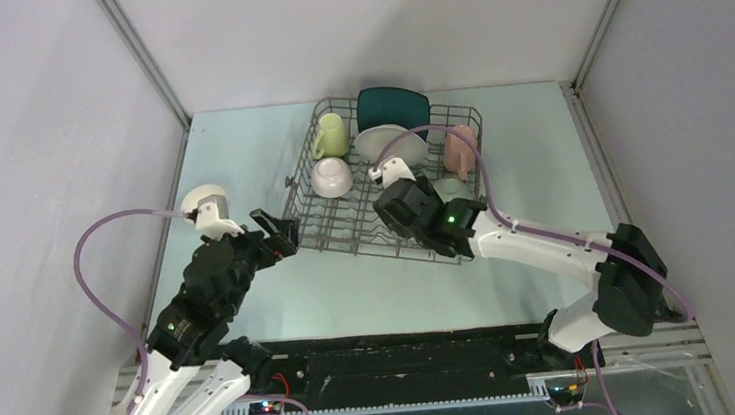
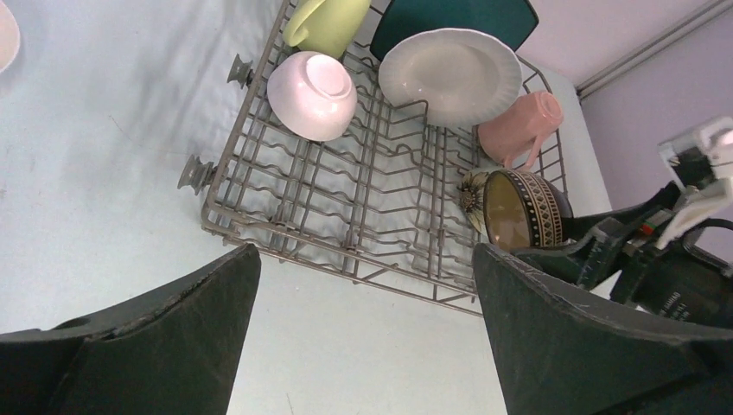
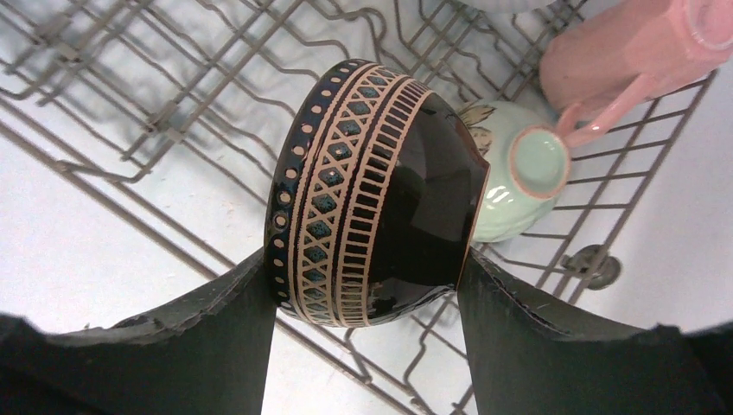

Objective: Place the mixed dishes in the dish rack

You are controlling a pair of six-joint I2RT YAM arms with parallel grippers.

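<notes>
The right gripper (image 3: 363, 264) held the dark brown bowl (image 3: 372, 173) on edge between half-spread jaws, evidently for slotting into the dish rack (image 1: 340, 225) beneath it; the left gripper (image 2: 365, 259) stood spread wide, empty.

The table (image 1: 259, 157) is pale blue-green and fills the middle of the top view. The big wire dish rack (image 1: 335, 225) sits on it in the upper middle, turned a bit crooked. A white bowl (image 1: 204, 194) sits on the table left of the rack, not touching it.
</notes>
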